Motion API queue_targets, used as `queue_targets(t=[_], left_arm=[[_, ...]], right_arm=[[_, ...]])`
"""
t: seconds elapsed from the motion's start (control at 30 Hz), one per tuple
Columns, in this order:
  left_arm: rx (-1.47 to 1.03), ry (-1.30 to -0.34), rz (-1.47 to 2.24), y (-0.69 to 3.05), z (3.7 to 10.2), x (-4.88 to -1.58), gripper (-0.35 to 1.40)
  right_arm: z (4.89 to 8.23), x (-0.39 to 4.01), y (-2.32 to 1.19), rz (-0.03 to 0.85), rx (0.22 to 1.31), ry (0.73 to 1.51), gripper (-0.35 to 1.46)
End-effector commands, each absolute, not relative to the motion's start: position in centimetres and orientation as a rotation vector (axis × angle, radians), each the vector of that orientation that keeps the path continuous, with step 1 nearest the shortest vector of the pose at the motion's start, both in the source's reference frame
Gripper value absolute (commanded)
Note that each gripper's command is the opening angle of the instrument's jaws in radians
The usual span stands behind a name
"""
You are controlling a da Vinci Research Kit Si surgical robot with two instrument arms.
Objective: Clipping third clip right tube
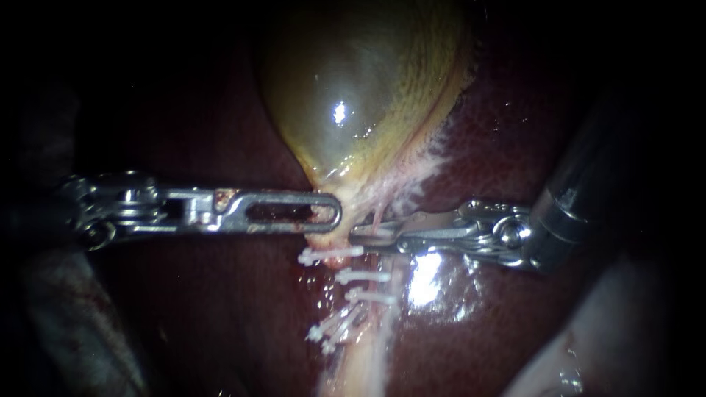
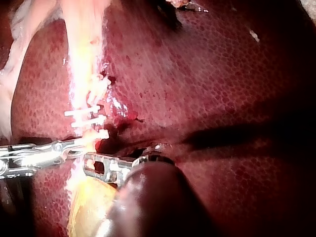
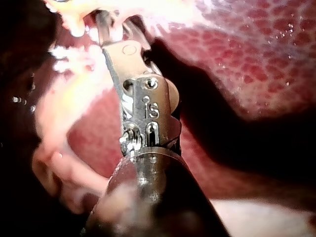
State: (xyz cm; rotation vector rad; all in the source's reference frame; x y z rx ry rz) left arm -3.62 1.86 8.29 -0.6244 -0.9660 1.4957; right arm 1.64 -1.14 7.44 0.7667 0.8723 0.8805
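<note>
The liver (image 1: 220,309) lies as the dark red bed under everything, and the gallbladder (image 1: 360,95) rests on it, tapering to a narrow neck near the middle of the endoscope view. My left instrument (image 1: 331,217) comes in level from the left, its slotted jaws closed on the gallbladder at that neck. I judge this hold is there to draw the pale strand below taut and lift it clear of the liver. My right instrument (image 1: 360,235) comes in from the opposite side, just under the neck. In the right wrist view its jaws stand apart with a gap between them, pale tissue at their tips, so they are open. The tube (image 1: 364,353) runs from the neck toward the lower edge of the endoscope view, its long axis nearly upright there, and my right jaws meet it roughly crosswise. I cannot tell right tube from left. White clips (image 1: 364,276) already cross it, stacked just below my jaws.
</note>
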Motion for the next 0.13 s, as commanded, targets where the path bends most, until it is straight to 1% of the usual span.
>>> queue_targets(t=[0.03,0.13], left_arm=[[-0.624,-0.966,1.496,1.86,8.30,-3.62,-0.35],[-0.624,-0.966,1.496,1.86,8.30,-3.62,-0.35]], right_arm=[[7.44,1.64,-1.14,0.881,0.767,0.872,-0.35],[7.44,1.64,-1.14,0.880,0.767,0.872,-0.35]])
